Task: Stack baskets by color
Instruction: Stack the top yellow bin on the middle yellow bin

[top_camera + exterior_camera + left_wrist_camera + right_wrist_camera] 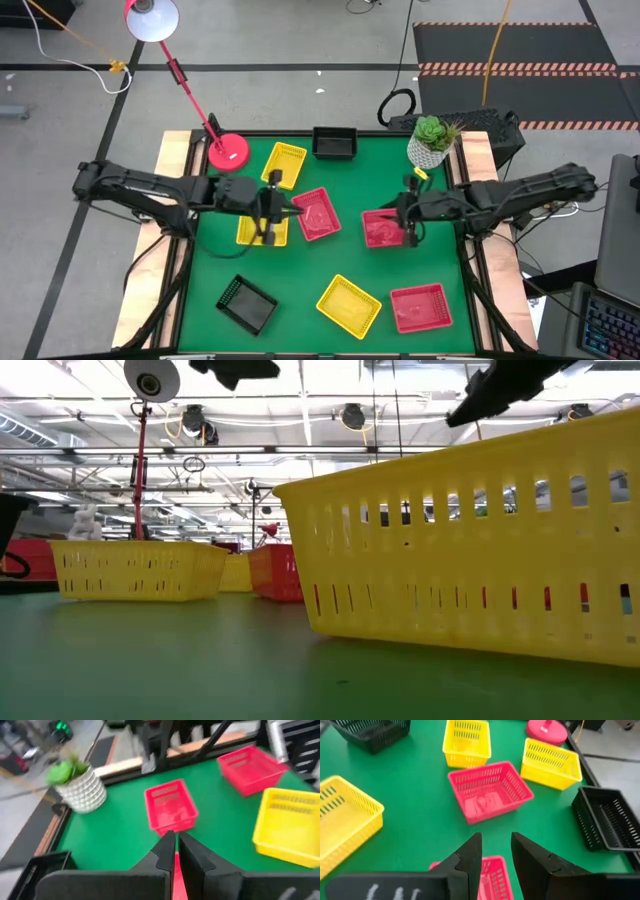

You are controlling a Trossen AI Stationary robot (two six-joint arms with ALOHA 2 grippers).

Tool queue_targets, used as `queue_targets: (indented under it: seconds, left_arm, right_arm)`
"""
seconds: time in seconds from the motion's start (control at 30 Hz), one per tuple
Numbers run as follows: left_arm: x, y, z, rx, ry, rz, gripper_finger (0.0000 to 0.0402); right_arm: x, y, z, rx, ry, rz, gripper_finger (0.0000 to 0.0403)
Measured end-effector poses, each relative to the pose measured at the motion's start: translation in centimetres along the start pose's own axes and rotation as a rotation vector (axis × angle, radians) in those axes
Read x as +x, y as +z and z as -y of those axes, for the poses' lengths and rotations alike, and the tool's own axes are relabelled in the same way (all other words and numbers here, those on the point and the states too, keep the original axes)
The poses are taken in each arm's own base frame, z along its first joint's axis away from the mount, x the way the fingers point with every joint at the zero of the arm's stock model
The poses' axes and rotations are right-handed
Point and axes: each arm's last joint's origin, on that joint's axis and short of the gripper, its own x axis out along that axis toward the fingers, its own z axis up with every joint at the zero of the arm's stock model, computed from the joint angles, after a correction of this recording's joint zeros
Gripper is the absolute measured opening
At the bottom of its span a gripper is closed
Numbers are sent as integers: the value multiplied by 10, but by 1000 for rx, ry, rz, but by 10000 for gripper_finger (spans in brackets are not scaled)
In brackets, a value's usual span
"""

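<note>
The left claw (272, 212) is shut and empty, held well above the table by a red basket (317, 213) near the middle of the green surface (330, 270), its two fingers pressed together with a strip of red showing between them in the left wrist view (175, 851). The right claw (408, 222) hangs over a second red basket (380, 229) just right of centre; its fingers (470, 851) stand apart, released, with the basket's rim below the gap.

A third red basket (421, 306) lies near the front right corner. Beside it, toward the middle, sits a yellow basket (349, 304), tilted on the diagonal. A second yellow basket (284, 165) lies toward the back, left of centre, and a third yellow basket (250, 231) shows partly under the left arm.

One black basket (334, 143) sits at the back edge, near the middle. Another black basket (247, 304) lies near the front left. I cannot find a third black one.

A white plant pot (431, 146) stands at the back right corner, and a red lamp (228, 151) has its round base at the back left. In the low view a yellow basket (480, 540) fills the foreground.
</note>
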Motion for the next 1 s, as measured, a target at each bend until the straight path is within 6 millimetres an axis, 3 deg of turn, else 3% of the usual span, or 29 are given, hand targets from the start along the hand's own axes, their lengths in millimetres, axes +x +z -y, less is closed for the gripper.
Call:
queue_targets:
  seconds: [0.23, 0.43, 0.67, 0.83, 1.0]
  left_arm:
    - [25, -12, -9, -77, 126, -187, 29]
    - [19, -33, -28, -15, 194, -386, 80]
    - [6, -57, -77, 241, 236, -594, 128]
    - [-3, -70, -107, 447, 224, -692, 133]
    - [-7, -86, -123, 624, 122, -818, 128]
  right_arm:
    - [-9, 1, 4, -15, -7, 42, 100]
    - [-7, 1, 4, -98, -32, 31, 100]
    - [-7, 1, 4, -233, -61, 29, 100]
    - [-7, 1, 7, -281, -145, 18, 100]
    - [-7, 1, 7, -327, -146, 13, 100]
